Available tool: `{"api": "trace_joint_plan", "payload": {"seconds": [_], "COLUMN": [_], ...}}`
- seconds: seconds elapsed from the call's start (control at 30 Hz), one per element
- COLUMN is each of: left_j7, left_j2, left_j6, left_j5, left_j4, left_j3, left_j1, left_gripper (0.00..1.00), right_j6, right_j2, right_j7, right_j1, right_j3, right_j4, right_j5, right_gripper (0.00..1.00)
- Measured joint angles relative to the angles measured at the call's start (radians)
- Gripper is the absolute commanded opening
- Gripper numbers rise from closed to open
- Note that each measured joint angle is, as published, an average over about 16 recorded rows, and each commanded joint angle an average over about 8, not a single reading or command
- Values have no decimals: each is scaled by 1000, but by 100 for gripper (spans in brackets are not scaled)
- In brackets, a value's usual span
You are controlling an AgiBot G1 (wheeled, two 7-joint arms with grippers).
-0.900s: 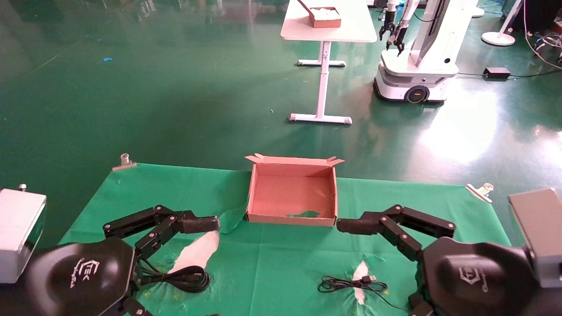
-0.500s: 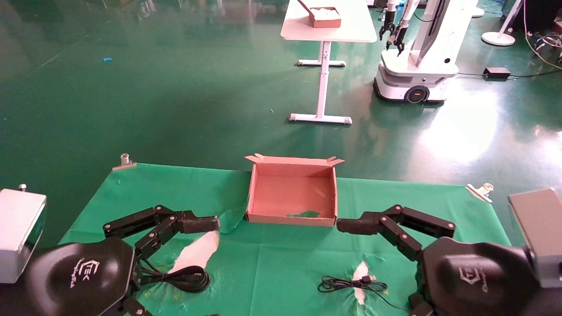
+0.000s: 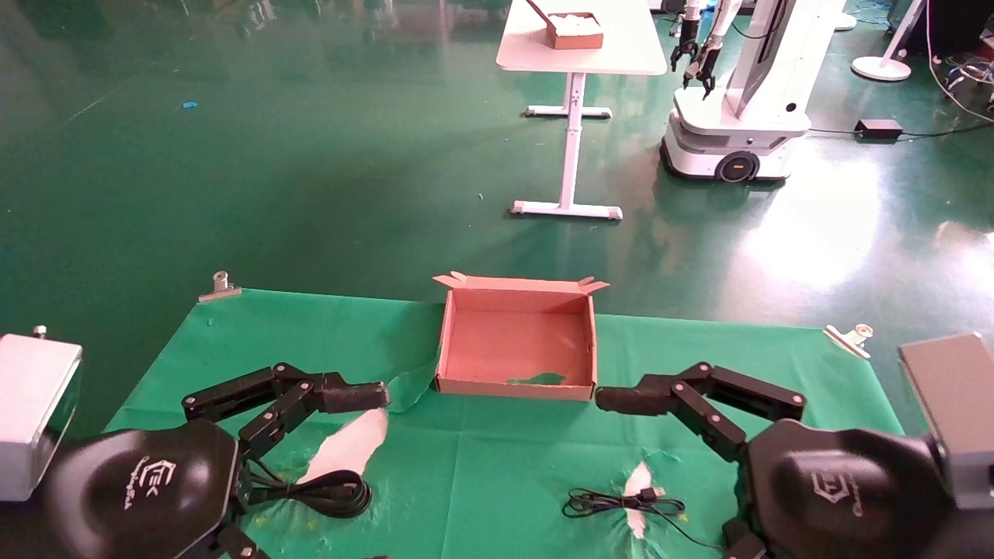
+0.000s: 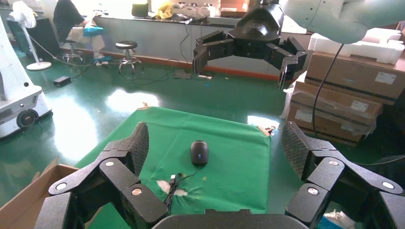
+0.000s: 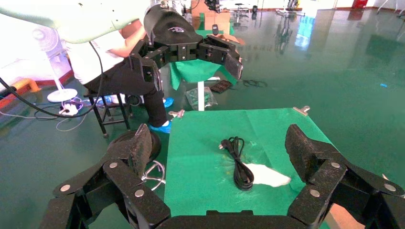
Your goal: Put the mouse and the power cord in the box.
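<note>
While both grippers' jaws stand spread, the torn green cloth bears the box.

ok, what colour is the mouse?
Black. The mouse shows best in the left wrist view, lying on the green cloth.

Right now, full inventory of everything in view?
box: 1, brown cardboard, open and empty, far middle of the table.
power cord: 1, black, coiled, near left on the cloth.
mouse: 1, black, on the cloth at the robot's right; its thin cable lies near right.
tablecloth: 1, green, torn in spots, clipped at the far corners.
white table: 1, far back, holding a small brown box.
other robot: 1, white, far right.
left pincer: open, above the near left.
right pincer: open, above the near right.
</note>
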Motion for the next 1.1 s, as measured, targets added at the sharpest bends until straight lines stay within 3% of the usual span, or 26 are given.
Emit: {"api": "trace_joint_plan", "payload": {"seconds": [0.2, 0.37, 0.8, 1.1], "left_j7": [1, 4, 23, 27], "left_j2": [-5, -17, -4, 28], "left_j6": [3, 9, -18, -40], "left_j5": [18, 101, 566, 735], "left_j4": [-5, -23, -59, -57], "left_j3": [7, 36, 183, 235], "left_j1": [0, -17, -164, -217], "left_gripper": [100, 100, 100, 100], "right_j6": [1, 5, 18, 12], "right_j2": [5, 17, 22, 6], "right_j7": [1, 7, 54, 72], "right_j1": [-4, -2, 103, 154], "right_j3": [-7, -32, -165, -203], "right_j4": [4, 19, 57, 53], "right_j5": [-16, -83, -455, -553], "right_gripper": [100, 100, 100, 100]}}
